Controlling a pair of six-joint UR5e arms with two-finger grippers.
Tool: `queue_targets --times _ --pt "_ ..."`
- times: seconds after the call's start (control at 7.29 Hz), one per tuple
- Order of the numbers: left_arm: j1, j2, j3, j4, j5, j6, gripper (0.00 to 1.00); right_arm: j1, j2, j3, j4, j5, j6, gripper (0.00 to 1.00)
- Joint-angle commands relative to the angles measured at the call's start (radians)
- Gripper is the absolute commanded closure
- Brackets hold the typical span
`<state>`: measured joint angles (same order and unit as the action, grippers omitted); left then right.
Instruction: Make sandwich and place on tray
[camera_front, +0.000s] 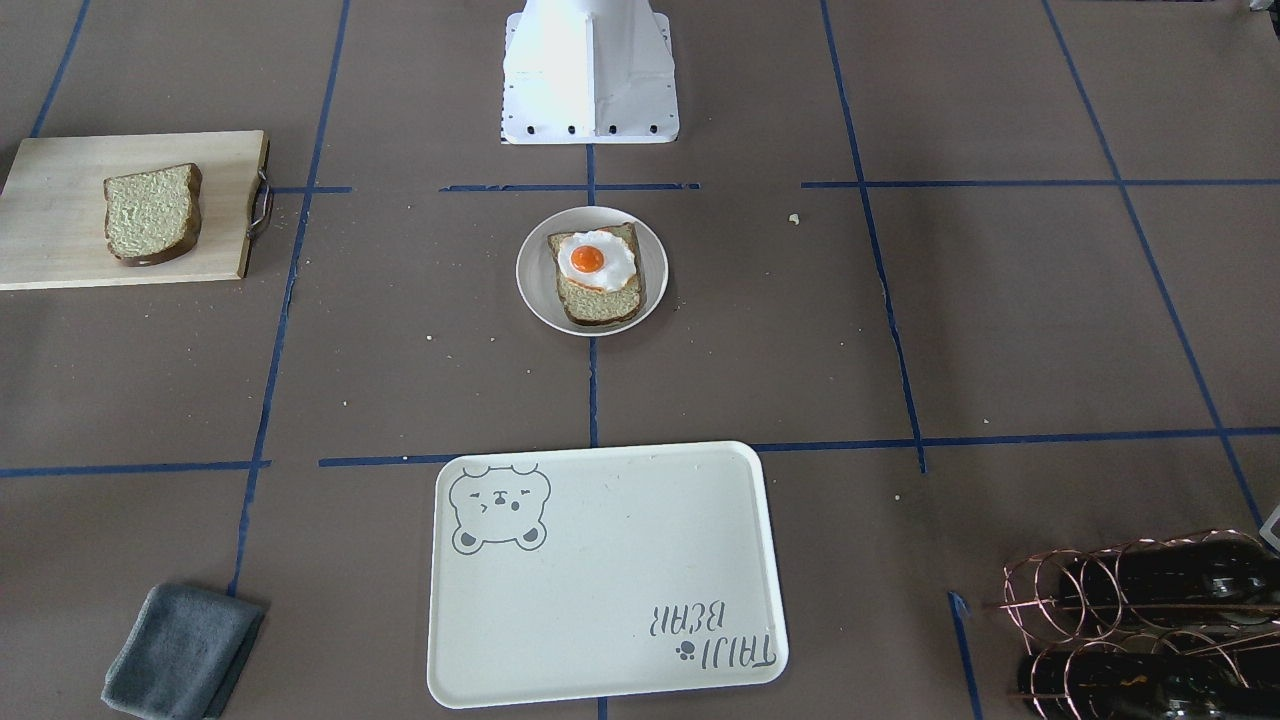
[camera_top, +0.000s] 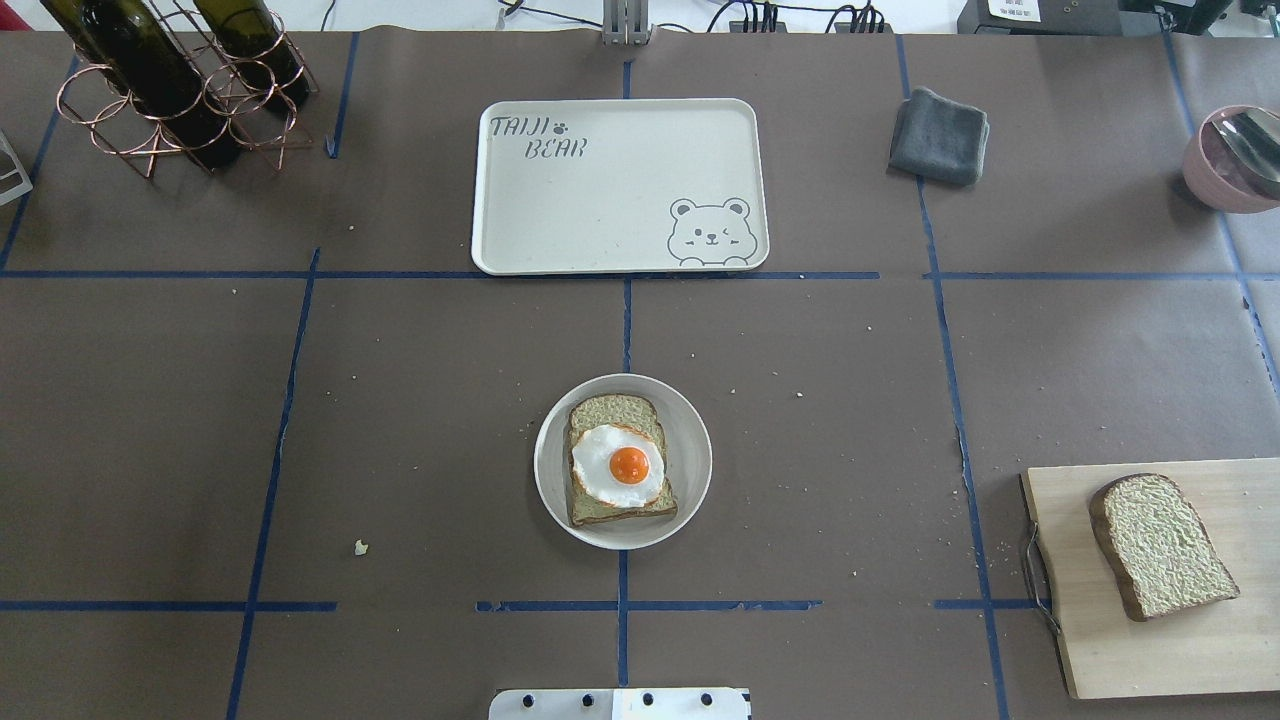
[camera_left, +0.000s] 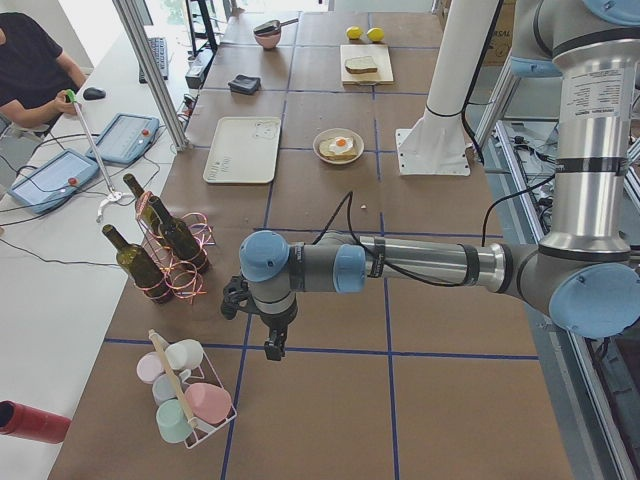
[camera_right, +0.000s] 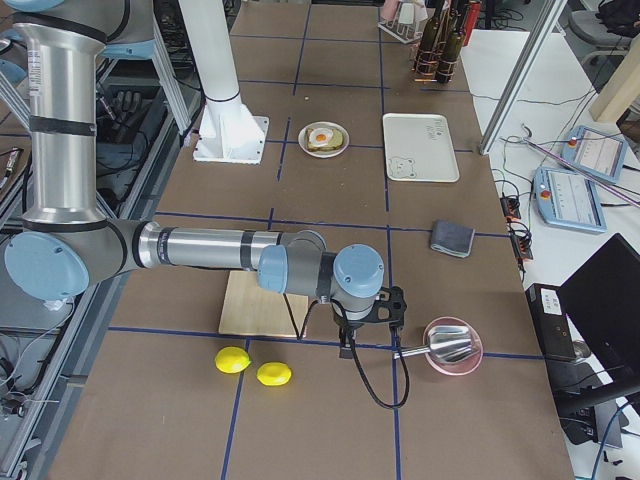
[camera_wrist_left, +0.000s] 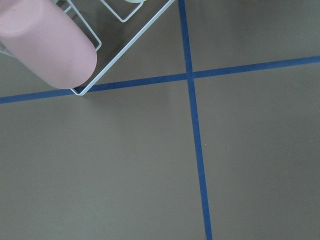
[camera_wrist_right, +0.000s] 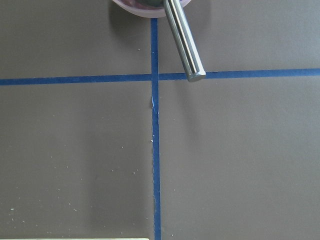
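white orange-yolked fried egg (camera_top: 619, 465) atop pale brown-crusted bread slice (camera_top: 615, 412) | second slice (camera_top: 1160, 545) well apart | my left gripper (camera_left: 272, 347), my right gripper (camera_right: 344, 347): grip cannot tell

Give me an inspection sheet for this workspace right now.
Surface: brown paper-covered table, blue tape grid, crumbs.
Job's things: egg on one bread slice, on plate; second slice on cutting board; tray holds no food.
Clutter: grey cloth, bottle rack, pink bowl, lemons, cup rack.
Grippers: left gripper and right gripper hang over table ends; open or shut cannot be told.
Cables: black cable loops at each wrist.
Surroundings: operator seated beside pendants.
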<state>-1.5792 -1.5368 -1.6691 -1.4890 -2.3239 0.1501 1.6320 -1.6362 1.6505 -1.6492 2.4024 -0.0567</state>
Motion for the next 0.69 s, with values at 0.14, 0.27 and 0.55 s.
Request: queue_targets --times 0.14,0.27,0.55 --pt "0.004 -0.015 -0.003 -0.013 0.001 0.0 0.0 -0.001 0.015 0.002 0.0 0.0 0.004 0.0" --pt "0.004 -0.044 0.006 -0.055 -0.002 -0.003 0.0 0.0 0.013 -0.001 0.0 0.0 0.005 0.0" --pt "0.004 -0.045 0.012 -0.257 -0.018 -0.003 0.0 -0.001 0.039 0.057 0.0 0.007 0.004 0.0"
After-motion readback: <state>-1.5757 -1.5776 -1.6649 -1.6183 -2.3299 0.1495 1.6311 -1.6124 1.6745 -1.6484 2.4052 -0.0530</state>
